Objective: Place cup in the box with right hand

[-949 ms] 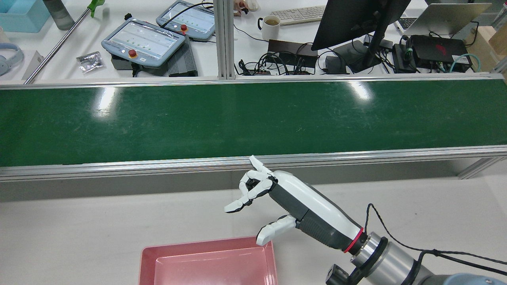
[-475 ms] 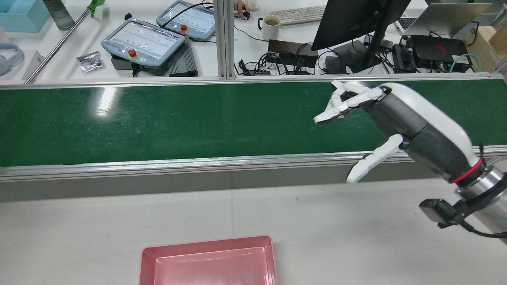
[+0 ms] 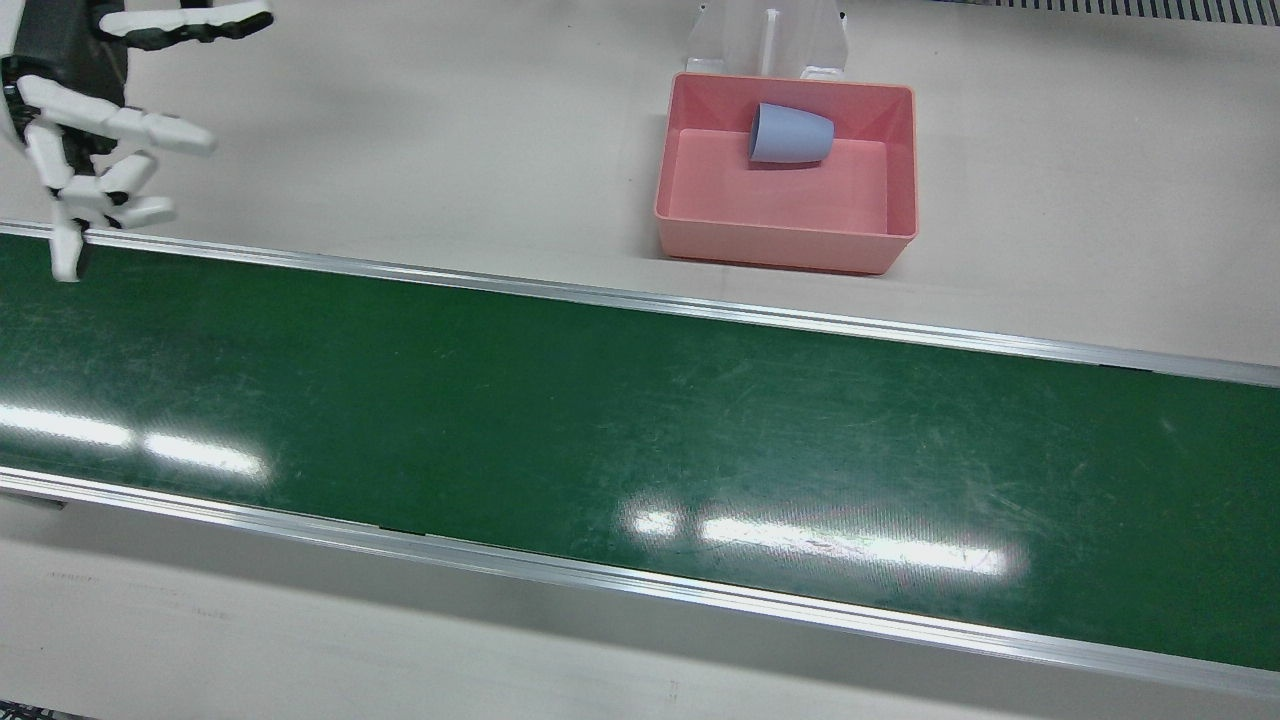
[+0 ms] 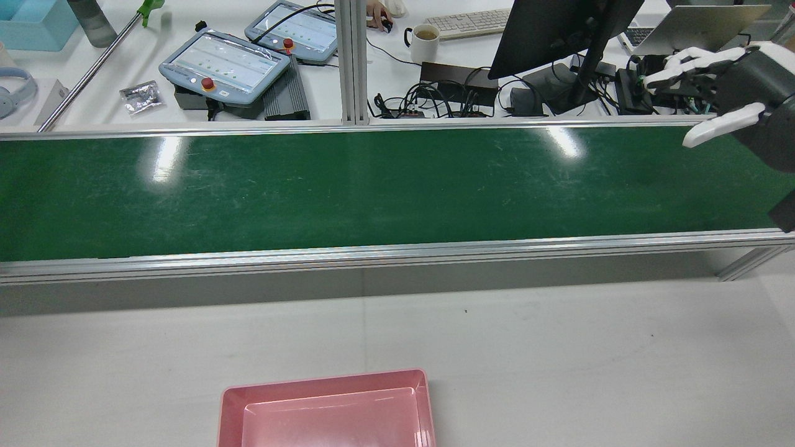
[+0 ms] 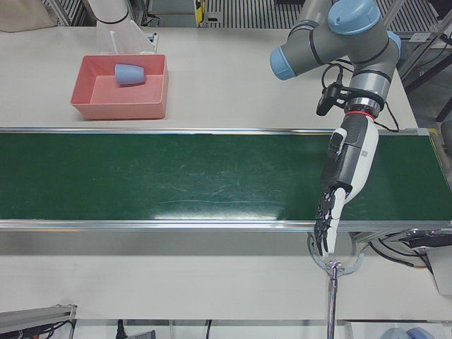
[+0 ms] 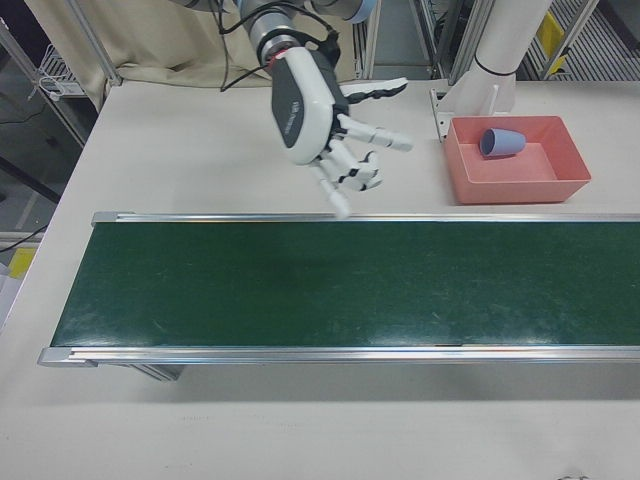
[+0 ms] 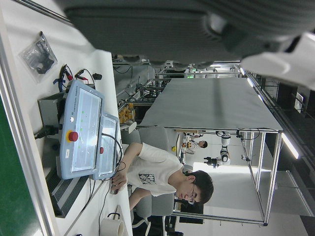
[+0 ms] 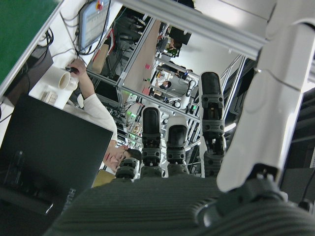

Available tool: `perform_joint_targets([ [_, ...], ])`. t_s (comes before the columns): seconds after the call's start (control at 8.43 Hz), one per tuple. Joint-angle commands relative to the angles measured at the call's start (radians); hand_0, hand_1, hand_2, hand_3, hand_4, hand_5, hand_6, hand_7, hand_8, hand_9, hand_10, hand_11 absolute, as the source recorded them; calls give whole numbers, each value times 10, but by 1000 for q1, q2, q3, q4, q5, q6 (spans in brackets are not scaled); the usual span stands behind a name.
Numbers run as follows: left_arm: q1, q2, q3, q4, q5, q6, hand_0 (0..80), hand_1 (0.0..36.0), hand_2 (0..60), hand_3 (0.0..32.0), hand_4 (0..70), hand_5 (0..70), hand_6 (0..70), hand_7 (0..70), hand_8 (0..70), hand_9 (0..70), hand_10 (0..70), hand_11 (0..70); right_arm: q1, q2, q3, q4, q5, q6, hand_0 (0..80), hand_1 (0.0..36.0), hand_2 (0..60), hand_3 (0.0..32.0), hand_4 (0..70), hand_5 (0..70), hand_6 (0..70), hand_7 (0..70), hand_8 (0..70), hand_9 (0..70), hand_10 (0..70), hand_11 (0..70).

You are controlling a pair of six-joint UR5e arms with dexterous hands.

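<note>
My right hand is empty, fingers spread apart, raised above the table's edge beside the near rail of the green conveyor belt. It holds nothing. The blue cup already lies on its side inside the pink box, against the wall nearest the robot, well apart from the hand. I judge the placing done, so the step in hand is pulling clear. To do it well I would keep the fingers spread, keep the hand high over the belt rail, and steer it away from the box so nothing knocks the cup.

My left hand is held with fingers pointing nearly level over the far end of the belt, fingers loosely extended and holding nothing.

The front view and both front corner views show the cup in the box; the rear view shows only the box's front portion, empty, at its bottom edge, so the cup is out of frame there. The rear view shows the right hand at its far right edge, over the belt's end. The right hand view shows fingers from behind, a corner of the green belt, and a monitor and a person at a desk beyond.
</note>
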Motion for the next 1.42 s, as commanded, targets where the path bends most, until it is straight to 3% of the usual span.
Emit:
perform_joint_targets([
  [0.0, 0, 0, 0, 0, 0, 0, 0, 0, 0, 0, 0, 0, 0, 0, 0, 0, 0, 0, 389, -42, -333, 282, -218, 150, 532, 84, 0, 0, 333, 60, 205, 700, 215, 445, 50, 84],
  [0.24, 0, 0, 0, 0, 0, 0, 0, 0, 0, 0, 0, 0, 0, 0, 0, 0, 0, 0, 546, -71, -548, 506, -258, 192, 524, 77, 0, 0, 352, 58, 227, 700, 233, 471, 53, 87],
  [0.36, 0, 0, 0, 0, 0, 0, 0, 0, 0, 0, 0, 0, 0, 0, 0, 0, 0, 0, 577, -72, -580, 548, -263, 198, 518, 71, 0, 0, 369, 57, 237, 700, 241, 478, 56, 92],
  [0.47, 0, 0, 0, 0, 0, 0, 0, 0, 0, 0, 0, 0, 0, 0, 0, 0, 0, 0, 573, -107, -594, 558, -263, 221, 517, 73, 0, 0, 450, 55, 259, 700, 257, 493, 70, 110],
  [0.59, -2, 0, 0, 0, 0, 0, 0, 0, 0, 0, 0, 0, 0, 0, 0, 0, 0, 0, 570, -118, -612, 590, -263, 234, 519, 82, 5, 0, 601, 55, 288, 700, 290, 524, 96, 144],
  [0.71, 0, 0, 0, 0, 0, 0, 0, 0, 0, 0, 0, 0, 0, 0, 0, 0, 0, 0, 573, -118, -640, 605, -263, 238, 512, 87, 71, 0, 695, 56, 288, 700, 317, 557, 119, 176],
  [0.83, 0, 0, 0, 0, 0, 0, 0, 0, 0, 0, 0, 0, 0, 0, 0, 0, 0, 0, 567, -118, -679, 612, -261, 257, 480, 103, 251, 0, 700, 54, 286, 700, 354, 602, 140, 203],
  [0.95, 0, 0, 0, 0, 0, 0, 0, 0, 0, 0, 0, 0, 0, 0, 0, 0, 0, 0, 574, -120, -672, 628, -261, 258, 467, 113, 340, 0, 700, 49, 285, 700, 358, 607, 139, 200],
  [1.07, 0, 0, 0, 0, 0, 0, 0, 0, 0, 0, 0, 0, 0, 0, 0, 0, 0, 0, 577, -121, -658, 628, -263, 257, 426, 148, 511, 0, 603, 50, 274, 700, 370, 625, 147, 211],
  [1.19, -2, 0, 0, 0, 0, 0, 0, 0, 0, 0, 0, 0, 0, 0, 0, 0, 0, 0, 577, -134, -649, 628, -263, 258, 442, 126, 409, 0, 595, 47, 268, 700, 353, 605, 136, 195],
  [1.31, 0, 0, 0, 0, 0, 0, 0, 0, 0, 0, 0, 0, 0, 0, 0, 0, 0, 0, 582, -135, -646, 628, -263, 260, 458, 90, 245, 0, 558, 45, 256, 700, 324, 574, 119, 172],
])
